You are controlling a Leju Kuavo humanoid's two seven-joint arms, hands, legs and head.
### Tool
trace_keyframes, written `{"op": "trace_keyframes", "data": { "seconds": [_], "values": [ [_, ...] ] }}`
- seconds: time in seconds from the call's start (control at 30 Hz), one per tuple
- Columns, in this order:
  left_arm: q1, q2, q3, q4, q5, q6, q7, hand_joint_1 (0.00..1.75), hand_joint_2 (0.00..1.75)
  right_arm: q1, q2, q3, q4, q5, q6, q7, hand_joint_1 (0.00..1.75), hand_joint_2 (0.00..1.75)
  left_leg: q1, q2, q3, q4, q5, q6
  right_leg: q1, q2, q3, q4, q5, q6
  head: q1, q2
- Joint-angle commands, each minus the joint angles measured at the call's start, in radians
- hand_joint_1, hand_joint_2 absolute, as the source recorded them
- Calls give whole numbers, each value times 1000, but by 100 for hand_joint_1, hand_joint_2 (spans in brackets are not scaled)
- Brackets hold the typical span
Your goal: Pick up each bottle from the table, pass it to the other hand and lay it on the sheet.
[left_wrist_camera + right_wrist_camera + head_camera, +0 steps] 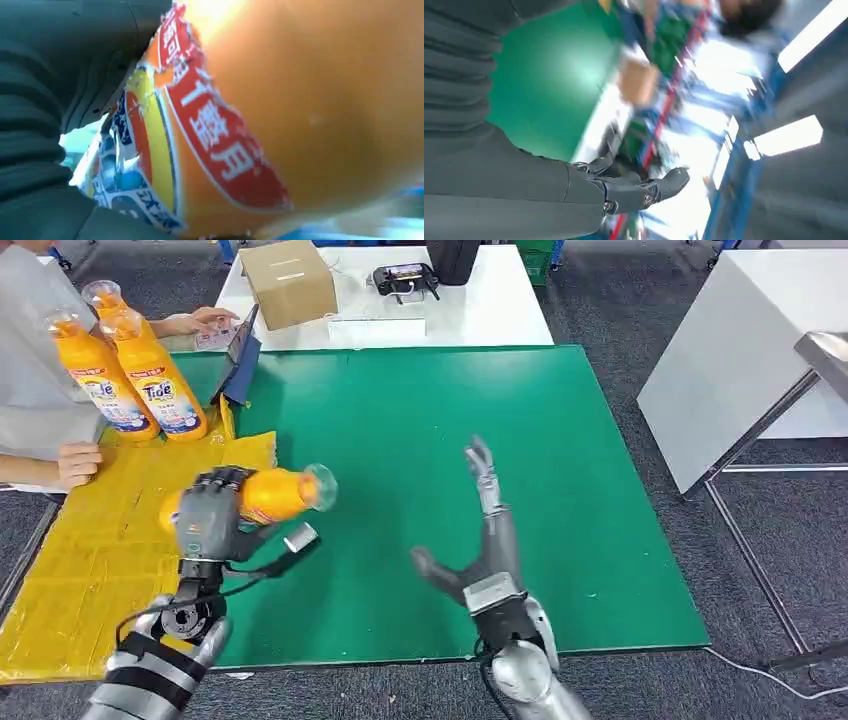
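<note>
My left hand (208,512) grips an orange bottle (272,494) with a clear cap, held sideways over the edge where the yellow sheet (90,560) meets the green mat (420,440). In the left wrist view the bottle's orange body and red label (220,135) sit right against my palm (40,125). My right hand (482,540) hovers over the mat with fingers spread and nothing in it; the right wrist view shows its fingers (644,190) apart. Three more orange Tide bottles (160,375) stand upright at the far end of the sheet.
A person sits at the left with one hand (78,462) on the sheet by the standing bottles. A cardboard box (288,280) and a black controller (405,278) lie on the white table beyond the mat. A white table (740,350) stands to the right.
</note>
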Motion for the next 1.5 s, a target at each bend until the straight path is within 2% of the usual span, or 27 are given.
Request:
{"op": "trace_keyframes", "data": {
  "seconds": [0.03,0.1,0.2,0.37,0.4,0.43,0.47,0.5,0.53,0.6,0.63,0.73,0.9,0.97,1.07,1.1,1.13,1.17,1.2,1.23,1.27,1.3,1.37,1.4,1.43,1.47,1.5],
  "values": [
    [-292,122,-454,715,54,-87,-85,175,175,42,-64,-102,-226,-38,-50,-56,0,175,2,-6,8,-1,-2,-2,1,1,8,0,-4,-2,1,0],
    [-292,115,-439,751,54,-87,-100,175,175,45,-67,-101,-237,-39,-56,-59,0,175,2,-4,6,-1,0,-2,0,2,6,0,-4,-1,2,0],
    [-278,91,-346,796,69,-100,-156,175,175,40,-76,-93,-237,-47,-59,-66,0,175,3,2,4,1,-2,-2,2,7,4,1,-3,-1,1,0],
    [-234,46,-149,805,179,-72,-261,175,175,25,-87,-79,-208,-35,-64,-59,0,175,2,-2,6,-1,-1,-3,1,6,8,0,-4,-1,1,0],
    [-234,46,-149,805,179,-72,-261,12,175,25,-87,-79,-208,-35,-64,-59,0,175,1,-2,7,-1,-1,-3,0,6,8,0,-4,-1,1,0],
    [-221,44,-123,789,154,-9,-220,0,175,26,-93,-74,-202,-31,-60,-55,0,175,1,-1,6,-1,-1,-3,0,5,7,1,-4,0,1,0],
    [-209,39,-77,771,168,54,-214,0,175,28,-94,-73,-200,-27,-62,-53,0,175,2,-2,10,-1,-2,-4,1,8,11,0,-4,0,1,0],
    [-192,40,-41,718,172,66,-210,0,0,32,-95,-72,-198,-23,-63,-51,0,175,1,-1,9,-1,-2,-4,0,7,9,0,-4,0,1,0],
    [-115,45,90,533,128,66,-230,0,0,44,-99,-72,-195,-7,-69,-43,0,175,1,-1,8,-2,-1,-4,0,6,8,1,-3,0,1,0],
    [-103,39,125,510,113,66,-241,0,0,46,-99,-73,-194,-4,-71,-42,0,175,1,-3,8,-2,-1,-4,0,5,9,0,-4,0,1,0],
    [-45,18,229,376,121,66,-324,0,0,62,-103,-77,-190,3,-76,-42,0,175,2,-4,10,-1,-2,-4,1,6,10,0,-5,0,1,0],
    [-45,18,229,376,121,66,-324,0,0,62,-103,-77,-190,3,-76,-42,0,175,2,-5,7,-1,-1,-3,0,2,7,1,-5,1,2,0],
    [-45,18,229,376,121,66,-324,0,0,62,-103,-77,-190,3,-76,-42,0,175,3,-4,9,1,-3,-4,1,6,10,1,-7,0,1,0],
    [23,-19,340,238,132,66,-433,0,0,74,-104,-86,-190,5,-74,-32,0,175,3,-4,7,0,-2,-4,1,5,9,1,-6,0,1,0],
    [154,-148,519,-58,164,66,-624,0,0,121,-103,-109,-197,25,-75,-26,0,175,3,-6,8,0,-4,-3,1,5,11,0,-7,0,1,0],
    [203,-184,555,-219,79,66,-631,0,0,141,-102,-117,-202,37,-80,-25,0,175,2,-5,6,0,-2,-3,0,3,7,1,-6,1,1,0],
    [261,-148,505,-387,54,66,-556,0,0,167,-106,-125,-205,48,-87,-21,0,175,1,-7,3,-1,-1,-2,0,0,5,1,-5,2,1,0],
    [292,-140,525,-491,54,66,-568,0,0,185,-109,-130,-205,55,-90,-18,0,175,2,-7,4,1,-3,-2,1,1,6,1,-7,1,2,0],
    [307,-145,562,-556,54,66,-612,0,0,195,-111,-133,-204,57,-91,-16,0,0,3,-7,5,2,-5,-3,1,3,8,1,-8,1,1,0],
    [335,-227,595,-639,54,66,-676,0,0,219,-114,-142,-204,69,-99,-13,0,0,3,-3,1,2,-3,-3,2,4,3,1,-5,1,1,0],
    [344,-250,581,-648,54,66,-675,0,0,230,-114,-146,-203,75,-101,-11,0,0,3,-3,1,2,-3,-3,1,4,3,2,-5,1,2,0],
    [364,-315,590,-641,163,66,-754,0,0,248,-110,-154,-208,83,-100,-10,0,0,2,-5,2,1,-3,-2,1,2,4,1,-6,2,2,0],
    [390,-412,653,-549,377,66,-1015,0,0,270,-102,-163,-217,94,-90,1,0,0,1,-4,3,0,-4,-3,0,4,3,0,-6,2,1,0],
    [390,-412,653,-549,377,66,-1015,0,175,270,-102,-163,-217,94,-90,1,0,0,-1,-4,4,-1,-5,-3,-2,3,5,0,-6,2,0,0],
    [412,-443,647,-508,426,66,-1090,0,175,278,-100,-169,-218,98,-84,3,0,0,0,-5,7,-1,-7,-3,-2,4,8,0,-8,2,1,0],
    [464,-367,495,-459,533,59,-1043,0,175,297,-99,-174,-231,101,-71,16,0,0,0,-4,5,0,-7,-3,-1,5,7,0,-8,3,1,0],
    [523,-266,301,-525,960,-249,-996,0,175,322,-95,-192,-235,105,-53,42,0,0,-1,-4,6,-2,-6,-3,-2,4,7,-1,-8,4,1,0]
  ]
}}
